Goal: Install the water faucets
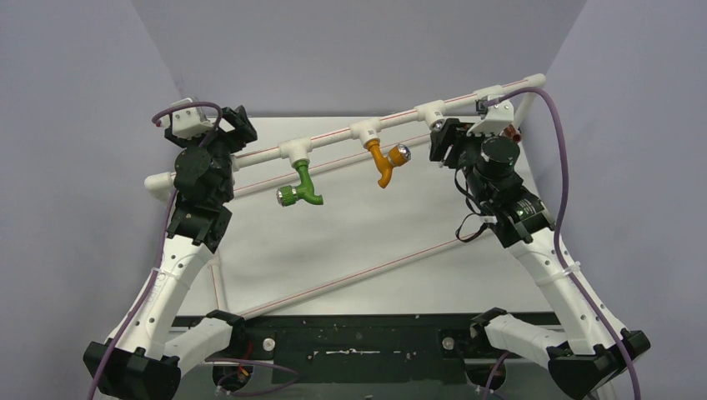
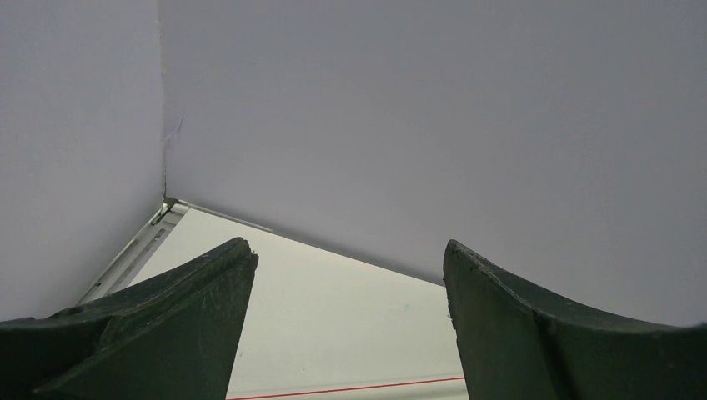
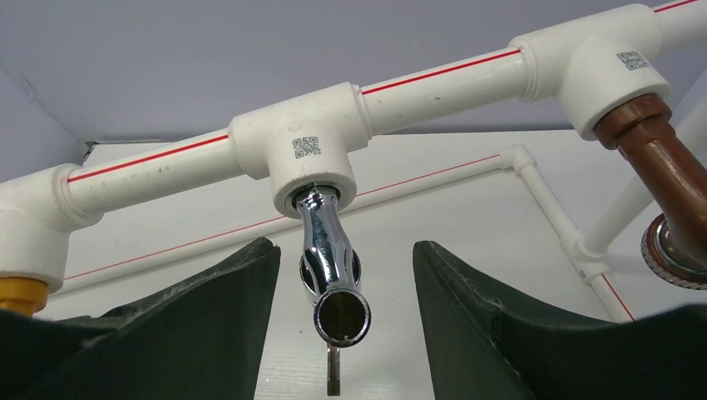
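Observation:
A chrome faucet (image 3: 332,250) hangs from a white tee fitting (image 3: 304,154) on the pipe rail. My right gripper (image 3: 346,250) is open, its fingers on either side of the spout with gaps on both sides. A brown faucet (image 3: 667,183) hangs from the tee to its right, and an orange one (image 3: 18,293) shows at the left edge. In the top view a green faucet (image 1: 302,187) and the orange faucet (image 1: 383,163) hang from the rail; the right gripper (image 1: 446,142) hides most of the chrome one. My left gripper (image 1: 233,132) is open and empty by the rail's left end.
The white pipe rail (image 1: 333,140) runs slanted across the back of the table, with lower pipes (image 1: 350,275) crossing the white tabletop. Grey walls close the back and sides. The left wrist view shows only wall, table corner, part of a white pipe and its own fingers (image 2: 192,308).

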Tool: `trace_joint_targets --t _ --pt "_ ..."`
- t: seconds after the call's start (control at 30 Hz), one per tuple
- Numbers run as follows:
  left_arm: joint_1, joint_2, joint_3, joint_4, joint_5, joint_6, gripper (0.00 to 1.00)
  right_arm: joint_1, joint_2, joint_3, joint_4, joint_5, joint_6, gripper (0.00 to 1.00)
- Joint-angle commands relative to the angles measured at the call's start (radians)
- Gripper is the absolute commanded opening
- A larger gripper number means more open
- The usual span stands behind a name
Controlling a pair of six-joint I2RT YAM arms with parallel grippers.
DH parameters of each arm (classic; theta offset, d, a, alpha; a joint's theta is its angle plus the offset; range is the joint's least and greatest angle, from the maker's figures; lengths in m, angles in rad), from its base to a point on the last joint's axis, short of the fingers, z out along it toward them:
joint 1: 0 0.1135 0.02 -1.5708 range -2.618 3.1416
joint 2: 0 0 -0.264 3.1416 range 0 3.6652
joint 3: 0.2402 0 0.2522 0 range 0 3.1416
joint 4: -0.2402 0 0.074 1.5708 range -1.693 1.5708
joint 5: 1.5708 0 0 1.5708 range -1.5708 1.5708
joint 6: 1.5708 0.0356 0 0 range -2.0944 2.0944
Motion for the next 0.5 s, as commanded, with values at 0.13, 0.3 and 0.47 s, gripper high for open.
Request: trace_joint_targets --t 0.13,0.3,0.47 --pt "-0.042 0.023 -0.098 -0.350 0.044 -0.006 0.80 -0.026 0.004 0.001 0.026 -0.031 0.035 0.58" --pt "-0.042 0.023 -0.097 -0.350 0.044 -0.008 0.80 -0.035 0.010 -0.017 0.041 -0.053 0.058 0.56" --pt "-0.042 0.023 -0.098 -0.351 0.044 -0.007 0.80 -0.038 0.026 -0.022 0.056 -0.080 0.078 0.53"
